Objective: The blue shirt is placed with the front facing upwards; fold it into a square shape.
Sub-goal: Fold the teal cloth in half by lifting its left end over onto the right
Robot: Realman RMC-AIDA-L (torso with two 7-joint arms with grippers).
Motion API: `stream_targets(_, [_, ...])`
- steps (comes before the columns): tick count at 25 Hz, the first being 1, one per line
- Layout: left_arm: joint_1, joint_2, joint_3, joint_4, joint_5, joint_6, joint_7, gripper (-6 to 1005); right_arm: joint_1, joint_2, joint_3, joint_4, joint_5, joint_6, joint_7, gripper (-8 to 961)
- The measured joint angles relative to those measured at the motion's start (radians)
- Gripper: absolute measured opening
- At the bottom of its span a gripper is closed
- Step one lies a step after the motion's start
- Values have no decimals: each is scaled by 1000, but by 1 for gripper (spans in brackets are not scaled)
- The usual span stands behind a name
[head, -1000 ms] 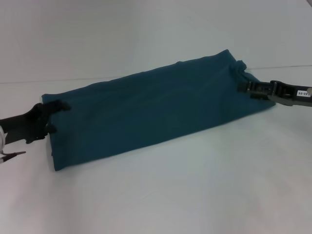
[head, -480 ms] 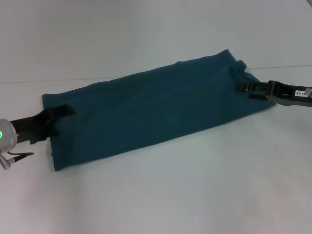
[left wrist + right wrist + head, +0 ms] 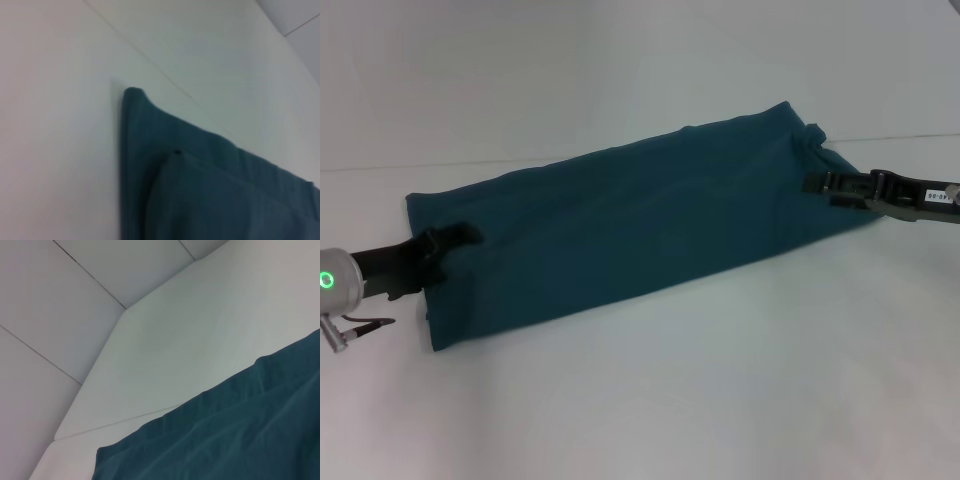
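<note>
Blue shirt (image 3: 630, 225) lying as a long folded band across the white table (image 3: 700, 400), running from 8 o'clock up to 2 o'clock; lettering hidden.

Since a second ago: left claw (image 3: 460, 236) slid further in over the short edge at 8 o'clock, wrist rolled so a green light now faces up. Right claw (image 3: 817, 182) barely shifted, reaching in flat at the 2 o'clock end. Cloth itself unmoved.

Probably both ends about to be gripped for the crosswise fold toward a square.

Left arm low, nearly level, fingertips on the fabric. Left claw wide open, not pinching cloth; cannot tell for the right claw whether wide, narrow or pinching cloth.
</note>
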Motion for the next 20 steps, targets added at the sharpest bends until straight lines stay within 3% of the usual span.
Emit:
stream_targets(5, [29, 2, -9, 65, -5, 47, -10, 887, 0, 0, 0, 0, 0, -4, -1, 784])
stream_targets(12, [36, 34, 12, 66, 23, 64, -2, 889, 0, 0, 0, 0, 1, -2, -2, 784])
stream_targets(20, [30, 23, 12, 58, 51, 5, 12, 890, 2, 1, -1, 0, 1, 2, -2, 784])
